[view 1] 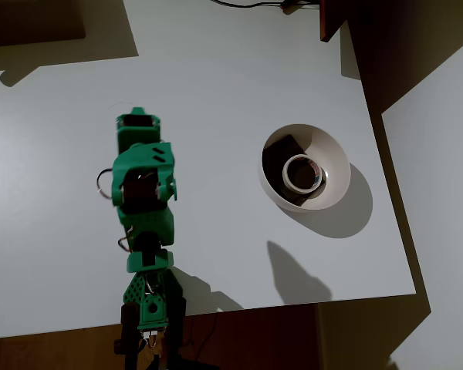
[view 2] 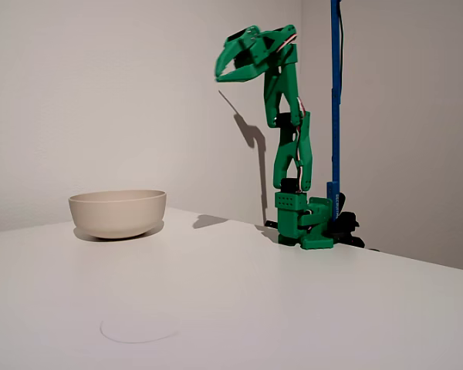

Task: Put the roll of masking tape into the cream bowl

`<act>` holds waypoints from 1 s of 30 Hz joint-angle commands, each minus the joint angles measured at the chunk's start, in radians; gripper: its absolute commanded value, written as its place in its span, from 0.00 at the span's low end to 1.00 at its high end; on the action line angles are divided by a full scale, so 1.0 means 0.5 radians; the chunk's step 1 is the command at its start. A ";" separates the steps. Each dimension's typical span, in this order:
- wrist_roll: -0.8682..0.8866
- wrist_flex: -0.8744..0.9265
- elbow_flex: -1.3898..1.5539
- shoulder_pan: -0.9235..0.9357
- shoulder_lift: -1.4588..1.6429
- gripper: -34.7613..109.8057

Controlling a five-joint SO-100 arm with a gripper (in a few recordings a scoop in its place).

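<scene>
In the overhead view, the green arm occupies the left half of the white table. Its base sits at the table's lower edge and its links are stretched upward, one above the other, so the whole arm stays well apart from the bowl. In that view the gripper is at the top end of the arm, and its jaws cannot be judged from above.

To the right in the overhead view stands the cream bowl, resting on the table near the right edge and casting a shadow toward the lower right. Inside the bowl lies the roll of masking tape, flat, with its hole facing up. Beneath and beside the roll, toward the upper left of the bowl's floor, lies a dark block; the roll appears to touch it, partly overlapping it.

In the fixed view, the bowl is at the left, upright on the table, its contents hidden by its wall. To the right the arm rises from its base, raised high. At the top the gripper points left and slightly down. Its two fingers are closed and nothing is between them. A blue post stands just behind the arm.
</scene>
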 commanded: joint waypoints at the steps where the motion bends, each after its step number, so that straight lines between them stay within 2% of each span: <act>1: 0.003 0.178 0.273 -0.276 0.344 0.18; 6: 0.009 0.132 0.761 -0.325 0.601 0.18; 13: -0.089 -0.528 2.148 -0.298 1.310 0.18; 30: -0.147 -1.445 3.636 -0.095 1.540 0.18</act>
